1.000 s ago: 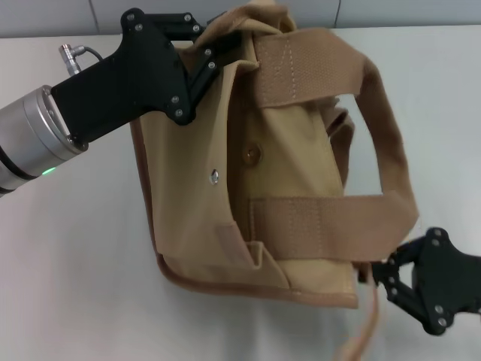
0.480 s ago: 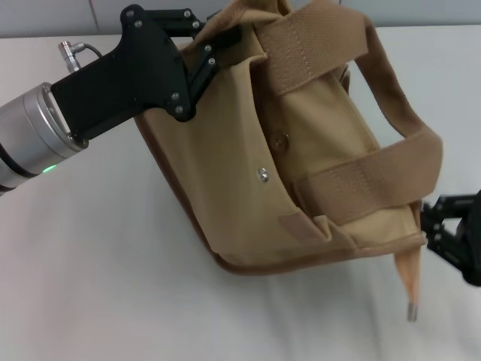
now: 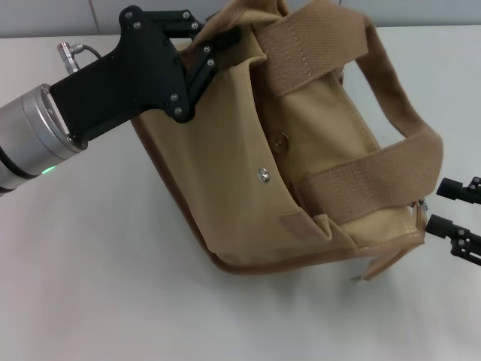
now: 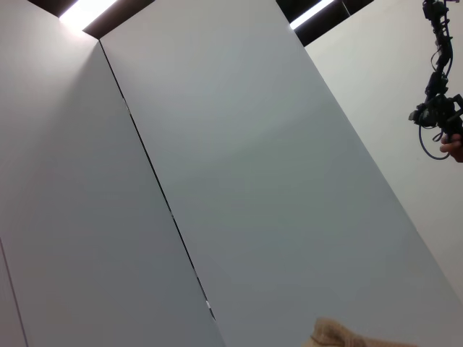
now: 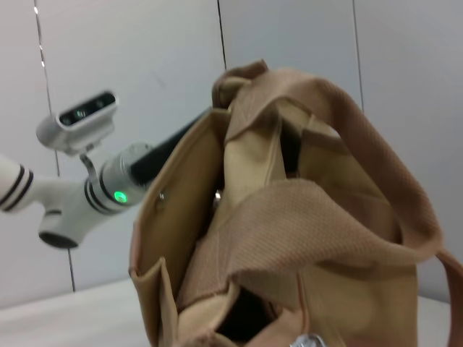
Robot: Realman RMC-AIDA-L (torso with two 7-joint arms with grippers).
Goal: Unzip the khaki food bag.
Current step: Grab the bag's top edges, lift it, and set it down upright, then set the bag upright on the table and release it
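khaki food bag [image 3: 301, 173], zipper largely hidden

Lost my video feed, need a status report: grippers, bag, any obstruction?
Left gripper clamped on khaki food bag top corner. Right gripper open beside the bag's other end, holding nothing. Bag tilted on table. Nothing in the way.

Head view from above, angled down at the khaki food bag [image 3: 301, 158] on the table [image 3: 98, 286]; right wrist close behind it; left wrist facing wall panels [image 4: 239, 181].
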